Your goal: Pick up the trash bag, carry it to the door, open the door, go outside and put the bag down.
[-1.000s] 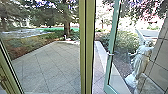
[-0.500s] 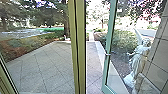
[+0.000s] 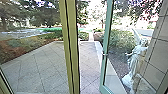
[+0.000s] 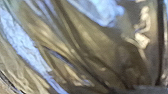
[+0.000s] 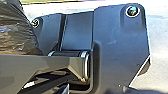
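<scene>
A teal-framed glass door [image 3: 103, 72] stands open before my robot, giving onto a paved yard [image 3: 40, 72] beyond a yellow-green upright [image 3: 70, 45]. A pale statue [image 3: 135, 58] stands near a tiled wall [image 3: 156, 55], with leafy shrubs [image 3: 122, 40] behind the door's glass. The trash bag [image 4: 100, 47], dark, glossy and creased, is close against my left wrist camera. On either arm, I cannot tell how far the jaws are open or whether they grip anything.
</scene>
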You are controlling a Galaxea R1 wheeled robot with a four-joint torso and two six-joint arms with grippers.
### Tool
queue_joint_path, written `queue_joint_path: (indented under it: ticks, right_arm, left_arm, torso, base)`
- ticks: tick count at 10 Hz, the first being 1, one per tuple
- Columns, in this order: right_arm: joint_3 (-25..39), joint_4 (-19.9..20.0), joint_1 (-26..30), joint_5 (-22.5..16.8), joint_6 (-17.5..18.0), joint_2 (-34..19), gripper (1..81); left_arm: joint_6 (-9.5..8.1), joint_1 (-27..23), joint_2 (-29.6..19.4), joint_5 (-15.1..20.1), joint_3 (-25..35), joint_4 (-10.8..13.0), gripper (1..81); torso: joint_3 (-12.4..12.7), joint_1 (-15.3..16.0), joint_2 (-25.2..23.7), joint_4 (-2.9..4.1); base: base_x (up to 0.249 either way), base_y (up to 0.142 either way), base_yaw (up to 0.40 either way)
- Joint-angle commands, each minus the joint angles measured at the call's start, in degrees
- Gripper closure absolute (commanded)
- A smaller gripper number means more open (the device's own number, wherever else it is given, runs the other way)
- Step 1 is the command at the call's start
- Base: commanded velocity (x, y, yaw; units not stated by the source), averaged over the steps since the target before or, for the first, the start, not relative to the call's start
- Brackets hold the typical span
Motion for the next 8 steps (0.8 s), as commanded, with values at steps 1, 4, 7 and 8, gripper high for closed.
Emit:
queue_joint_path:
  ticks: [1,4,7,8]
  right_arm:
    - [-0.48,-0.27,2.82,-4.33,-0.31,0.26,1.0]
    - [-0.57,-0.09,2.47,-3.81,-0.31,0.26,1.0]
    - [-0.48,-0.18,2.30,-3.81,-0.31,0.35,1.0]
    - [-0.57,-0.18,2.30,-3.81,-0.31,0.35,1.0]
  left_arm:
    - [0.12,-3.23,-0.14,2.60,0.01,0.54,81.1]
    - [0.12,-3.23,-0.23,2.60,0.01,0.63,81.1]
    - [0.12,-3.23,-0.23,2.60,0.09,0.63,81.1]
    - [0.12,-3.23,-0.23,2.60,0.10,0.63,81.1]
  torso:
    - [0.00,0.00,0.00,0.00]
    - [0.00,0.00,0.00,0.00]
    - [0.00,0.00,0.00,0.00]
    - [0.00,0.00,0.00,0.00]
  base:
    - [0.000,-0.118,0.000]
    - [0.000,-0.121,0.000]
    - [0.000,-0.132,0.000]
    - [0.000,-0.133,0.000]
